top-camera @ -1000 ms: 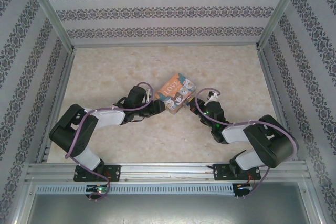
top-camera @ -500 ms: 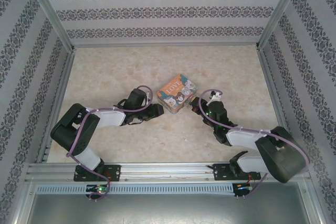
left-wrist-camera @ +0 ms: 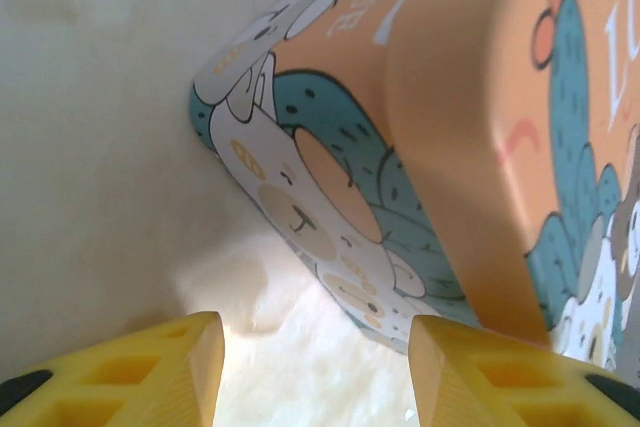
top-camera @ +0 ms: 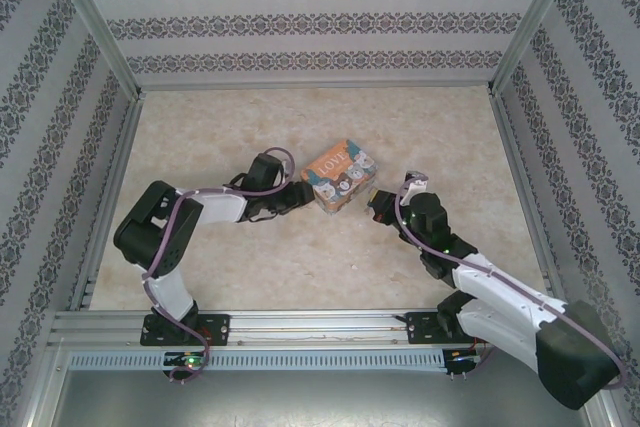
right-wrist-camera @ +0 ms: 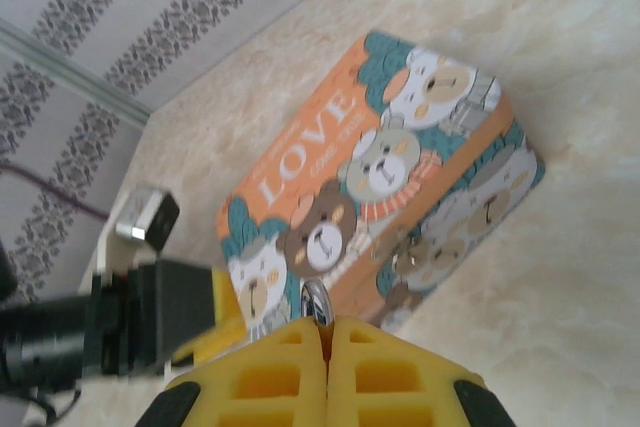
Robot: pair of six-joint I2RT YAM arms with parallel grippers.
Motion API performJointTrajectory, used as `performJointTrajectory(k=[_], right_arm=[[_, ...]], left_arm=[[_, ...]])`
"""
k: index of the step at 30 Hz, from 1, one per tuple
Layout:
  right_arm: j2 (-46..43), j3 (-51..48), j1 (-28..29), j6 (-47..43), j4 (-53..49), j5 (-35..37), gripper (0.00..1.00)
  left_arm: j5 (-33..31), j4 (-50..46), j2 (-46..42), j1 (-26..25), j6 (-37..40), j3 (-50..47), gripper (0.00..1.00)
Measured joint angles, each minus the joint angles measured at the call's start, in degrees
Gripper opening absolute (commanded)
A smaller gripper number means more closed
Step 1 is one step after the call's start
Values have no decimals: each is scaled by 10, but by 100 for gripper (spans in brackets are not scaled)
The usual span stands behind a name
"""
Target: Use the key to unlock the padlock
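The colourful "LOVE" tin [top-camera: 338, 175] lies mid-table. My right gripper [right-wrist-camera: 326, 325] is shut, and the key [right-wrist-camera: 317, 299], a small silvery rounded tip, sticks out between its yellow fingers. It hovers just short of the tin's near side wall, and from above the right gripper [top-camera: 378, 205] sits a little right of the tin. A small shiny clasp area [right-wrist-camera: 408, 253] glints on that wall, but I cannot make out the padlock there. My left gripper [left-wrist-camera: 315, 347] is open at the tin's left corner [left-wrist-camera: 300, 207], with only table between its fingers.
Patterned walls and metal rails [top-camera: 110, 207] enclose the pale marble-look table [top-camera: 250, 127]. The left arm's black wrist and yellow finger [right-wrist-camera: 215, 322] sit beside the tin's left end in the right wrist view.
The right arm has stretched out low and its gripper has drawn back slightly right of the tin. The left arm's elbow has moved right and the tin has turned a little.
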Motion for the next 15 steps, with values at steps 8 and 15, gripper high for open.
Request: performJointTrajectory(k=[8, 15], right_arm=[[-54, 23, 1, -35, -116, -48, 0], [-74, 26, 9, -49, -185, -80, 0]], left_arm=[[7, -40, 72, 26, 30, 113, 52], [9, -80, 120, 39, 55, 195, 52]])
